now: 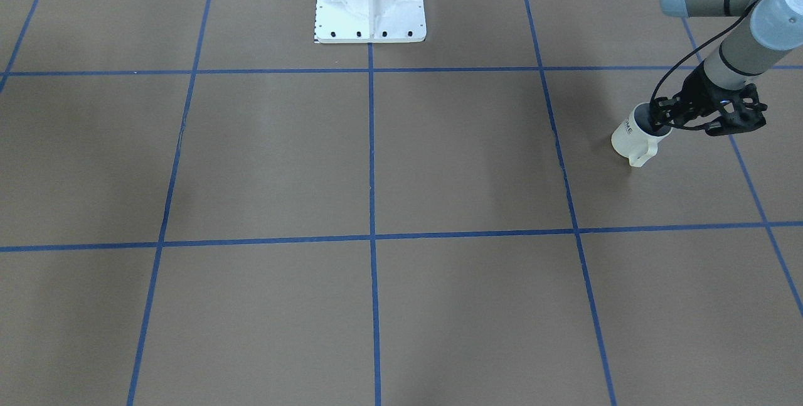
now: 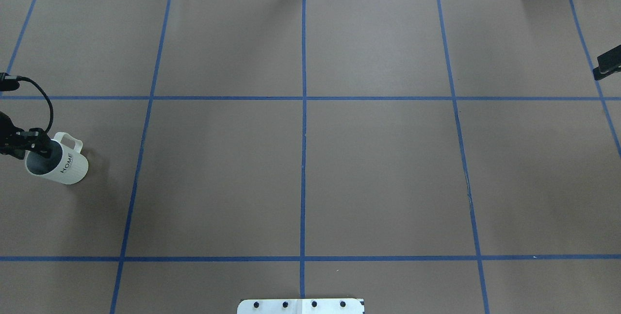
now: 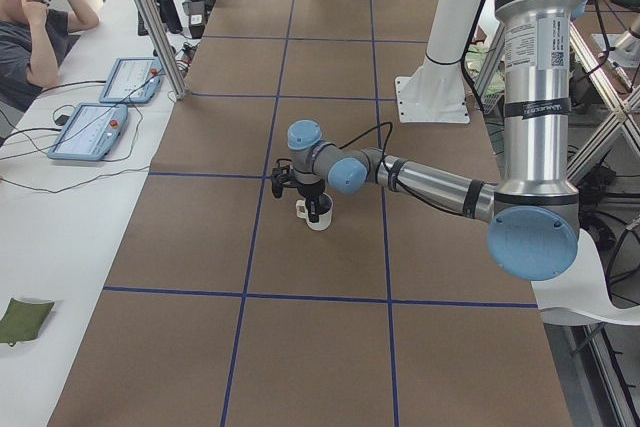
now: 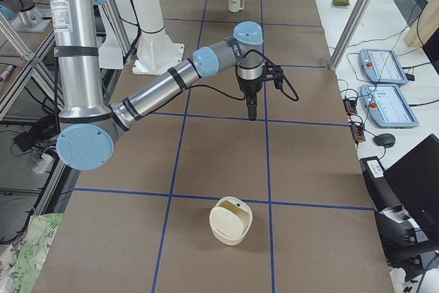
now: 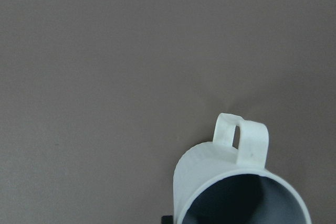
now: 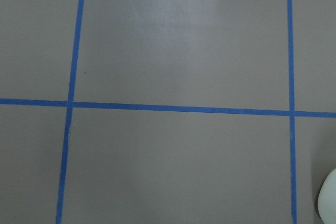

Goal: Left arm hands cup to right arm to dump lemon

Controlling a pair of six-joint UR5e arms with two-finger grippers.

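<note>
The off-white cup (image 2: 70,171) with "HOME" lettering stands at the table's left end, handle toward the far side. It also shows in the front view (image 1: 629,140), the left side view (image 3: 320,213) and the left wrist view (image 5: 210,174). My left gripper (image 2: 42,151) is at its rim with one finger inside the grey mouth, half open and opening; it also shows in the front view (image 1: 659,122). My right gripper (image 4: 252,108) hangs, pointing down, over the table's right part; I cannot tell whether it is open or shut. The lemon is hidden.
A cream round container (image 4: 231,221) lies near the table's right end; its edge shows in the right wrist view (image 6: 329,200). The white robot base (image 1: 370,10) stands at the middle of the robot's side. Operators' tablets (image 4: 384,66) lie on the side bench.
</note>
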